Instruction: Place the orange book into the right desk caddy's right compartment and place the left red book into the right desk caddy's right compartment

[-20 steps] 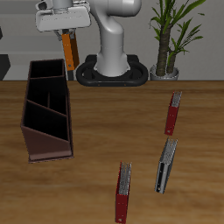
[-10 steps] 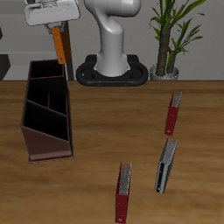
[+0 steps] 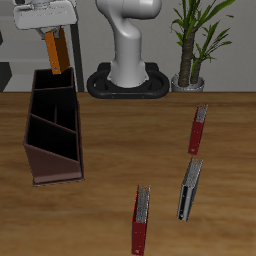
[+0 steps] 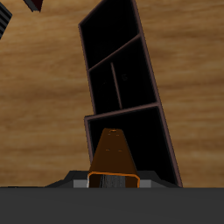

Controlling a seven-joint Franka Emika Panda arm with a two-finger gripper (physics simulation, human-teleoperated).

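Observation:
My gripper [image 3: 50,30] is shut on the orange book [image 3: 55,53], which hangs upright in the air just above the back end of the right desk caddy [image 3: 40,150]. That caddy is a dark maroon box with inner dividers. The wrist view looks down along the orange book [image 4: 114,153] into the caddy's compartments [image 4: 122,79], with the nearest one right below the book. The left red book [image 3: 198,128] stands on the table far from the caddy, with only a corner in the wrist view.
A second red book [image 3: 141,218] and a dark grey book [image 3: 189,188] stand on the table's right side. The robot base [image 3: 128,75] and a potted plant [image 3: 196,40] are at the back. A dark object [image 4: 31,4] shows at the wrist view's edge.
The gripper has carried the orange book sideways, away from the robot's base, until it hangs over the caddy's back end. The book also sits slightly lower now. Nothing on the table moved.

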